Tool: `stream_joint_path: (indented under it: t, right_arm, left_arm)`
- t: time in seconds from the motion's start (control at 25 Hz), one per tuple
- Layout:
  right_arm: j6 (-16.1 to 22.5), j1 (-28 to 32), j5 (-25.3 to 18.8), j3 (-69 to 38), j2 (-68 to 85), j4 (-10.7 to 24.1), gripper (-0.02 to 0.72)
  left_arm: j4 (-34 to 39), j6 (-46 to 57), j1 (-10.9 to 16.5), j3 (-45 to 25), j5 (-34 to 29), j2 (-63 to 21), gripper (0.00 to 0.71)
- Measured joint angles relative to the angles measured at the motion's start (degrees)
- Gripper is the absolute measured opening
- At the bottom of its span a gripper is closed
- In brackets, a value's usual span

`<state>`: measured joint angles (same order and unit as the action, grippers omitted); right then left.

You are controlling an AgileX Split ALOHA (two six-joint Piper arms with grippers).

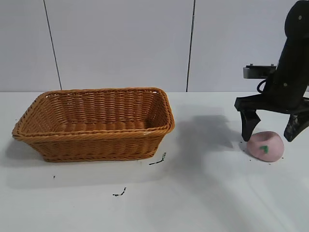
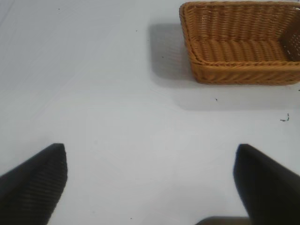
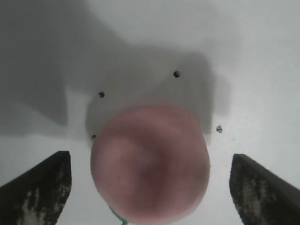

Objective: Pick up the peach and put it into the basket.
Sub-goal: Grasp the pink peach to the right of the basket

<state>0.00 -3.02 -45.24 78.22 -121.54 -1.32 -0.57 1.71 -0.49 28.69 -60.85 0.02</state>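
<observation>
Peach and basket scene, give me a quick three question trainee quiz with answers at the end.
1. True or false: the peach is inside the basket.
2. The right gripper is: A) shut on the peach, B) open, one finger on each side of it, C) over the basket.
3. Fill in: in the left wrist view, the left gripper stands open above bare ____.

Key: 1 false, the peach lies on the table, right of the basket. 2 B. 3 table.

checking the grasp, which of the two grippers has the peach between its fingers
The right gripper: its open fingers straddle the peach. The left gripper has only bare table.
</observation>
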Motion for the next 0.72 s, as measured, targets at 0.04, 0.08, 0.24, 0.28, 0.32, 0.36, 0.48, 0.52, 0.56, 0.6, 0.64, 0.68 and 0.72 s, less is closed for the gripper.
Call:
stream_joint_path:
  t: [0.04,0.08,0.24,0.28,0.32,0.36,0.48,0.52,0.56,0.6,0.64,0.68,0.72]
  right_arm:
    - [0.0,0.0,0.07,0.0,0.0,0.0,0.621]
    - [0.0,0.0,0.22,0.0,0.0,0.05,0.586]
    - [0.0,0.0,0.05,0.0,0.0,0.05,0.19]
    - [0.0,0.0,-0.16,0.06,0.0,0.05,0.077]
    - [0.0,0.0,-0.45,0.2,0.21,0.06,0.021]
    - [0.0,0.0,-0.82,0.44,0.47,0.19,-0.015]
    - [-1.2,0.0,-3.34,1.71,2.02,0.38,-0.016]
    - [-1.37,0.0,-4.6,2.72,2.78,0.44,-0.016]
    - [-1.49,0.0,-6.52,4.1,3.86,0.44,-0.016]
    - [-1.57,0.0,-7.99,5.53,5.12,0.44,-0.016]
    - [-1.62,0.0,-9.81,7.54,6.5,0.44,-0.016]
    - [-1.62,0.0,-11.74,9.82,7.67,0.44,-0.016]
    - [-1.62,0.0,-13.54,12.16,8.97,0.44,-0.016]
  left_arm:
    - [0.0,0.0,0.0,0.0,0.0,0.0,0.693]
    - [0.0,0.0,0.0,0.0,0.0,0.0,0.693]
    - [0.0,0.0,0.0,0.0,0.0,0.0,0.693]
    - [0.0,0.0,0.0,0.0,0.0,0.0,0.693]
    - [0.0,0.0,0.0,0.0,0.0,0.0,0.693]
    - [0.0,0.0,0.0,0.0,0.0,0.0,0.693]
    - [0.0,0.0,0.0,0.0,0.0,0.0,0.693]
    - [0.0,0.0,0.0,0.0,0.0,0.0,0.693]
    - [0.0,0.0,0.0,0.0,0.0,0.0,0.693]
    - [0.0,0.0,0.0,0.0,0.0,0.0,0.693]
    - [0.0,0.0,0.0,0.0,0.0,0.0,0.693]
    - [0.0,0.0,0.0,0.0,0.0,0.0,0.693]
    - [0.0,0.0,0.0,0.0,0.0,0.0,0.693]
